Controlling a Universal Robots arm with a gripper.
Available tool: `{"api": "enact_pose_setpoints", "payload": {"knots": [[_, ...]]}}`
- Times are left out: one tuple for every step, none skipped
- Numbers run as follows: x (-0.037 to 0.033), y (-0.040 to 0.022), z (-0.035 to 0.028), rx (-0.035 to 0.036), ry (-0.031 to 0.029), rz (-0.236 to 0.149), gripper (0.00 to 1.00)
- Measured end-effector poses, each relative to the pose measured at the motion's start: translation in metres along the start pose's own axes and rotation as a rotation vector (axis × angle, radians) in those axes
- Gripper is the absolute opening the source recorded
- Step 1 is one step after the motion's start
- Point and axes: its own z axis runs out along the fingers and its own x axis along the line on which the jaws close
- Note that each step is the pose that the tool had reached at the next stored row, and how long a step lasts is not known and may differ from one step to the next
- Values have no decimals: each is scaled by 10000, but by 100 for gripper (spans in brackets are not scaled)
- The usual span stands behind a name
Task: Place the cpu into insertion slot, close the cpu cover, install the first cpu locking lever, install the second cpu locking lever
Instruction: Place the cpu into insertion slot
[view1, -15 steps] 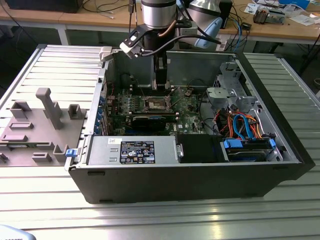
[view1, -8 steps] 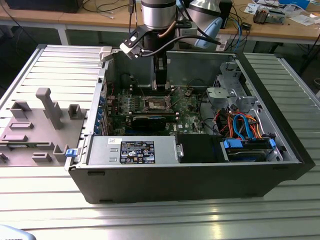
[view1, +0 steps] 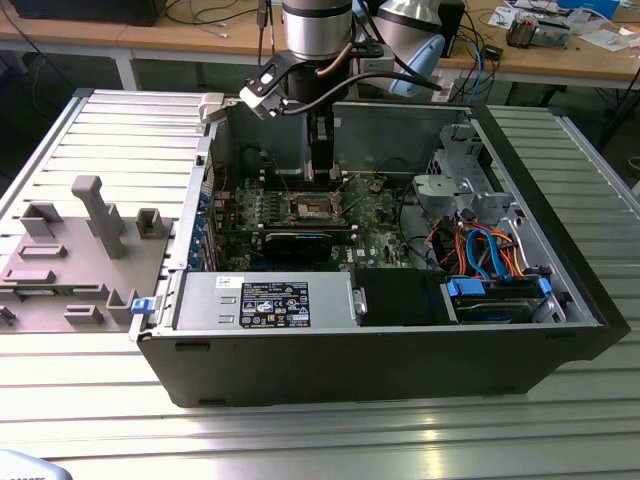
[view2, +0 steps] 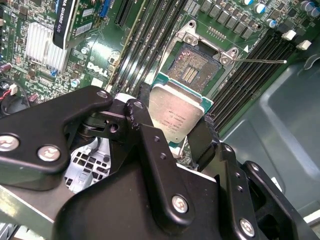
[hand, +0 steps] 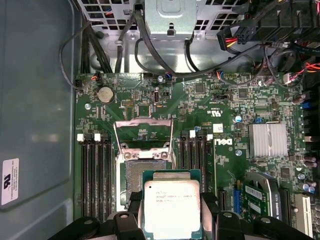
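**Silver-grey chip pinched over an open socket**

Black metal fingers of the claw (hand: 171, 212) are closed on the small flat square cpu with a silver-grey metal top (hand: 172, 202). They grip it by two opposite edges and are spread no wider than the chip itself. In the second wrist view the claw (view2: 175, 125) holds the cpu (view2: 176, 112) with its printed face showing and one black finger (view2: 142, 112) pressed against its side.

The chip is not seated. It hangs just beside and partly in front of the small square dark insertion slot with a silver metal frame (hand: 142, 172), whose contact field (view2: 192, 70) lies bare. The thin silver cpu cover with a square window (hand: 142, 145) stands swung up off the socket. A thin silver wire lever (view2: 260, 61) juts out sideways from the socket frame, unlatched.

The socket sits on the green motherboard (hand: 225, 115), between banks of long black memory slots (hand: 97, 170). A round coin battery (hand: 105, 94) and a finned silver heatsink (hand: 268, 140) lie well apart from the chip.

In the exterior view, the robot arm (view1: 318, 30) comes down from 12 o'clock into the open dark-grey computer case (view1: 400, 360), which lies on its side on the ribbed aluminium surface (view1: 300, 430). The claw (view1: 322, 165) is low over the board (view1: 375, 215). A silver power supply box (view1: 265, 300) fills the case toward 7 o'clock. A grey moulded fixture block (view1: 95, 215) stands on the surface at 9 o'clock, at the exterior view's left.
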Motion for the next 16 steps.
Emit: {"api": "enact_pose_setpoints", "payload": {"knots": [[0,0,2,0,0,0,55],[0,0,4,0,0,0,55],[0,-1,7,-1,0,0,55],[0,-1,9,0,0,0,55],[1,-1,11,0,0,0,55],[1,-1,12,0,0,0,55],[1,-1,14,0,0,0,55],[1,-2,15,0,0,0,55],[1,-2,17,0,0,0,55],[1,-2,21,0,0,0,55],[1,-3,24,0,0,0,55],[1,-3,28,0,0,0,55],[2,-3,32,0,0,0,55],[2,-4,35,0,0,0,55],[2,-4,37,-1,1,0,55],[2,-4,39,0,1,0,55]]}}
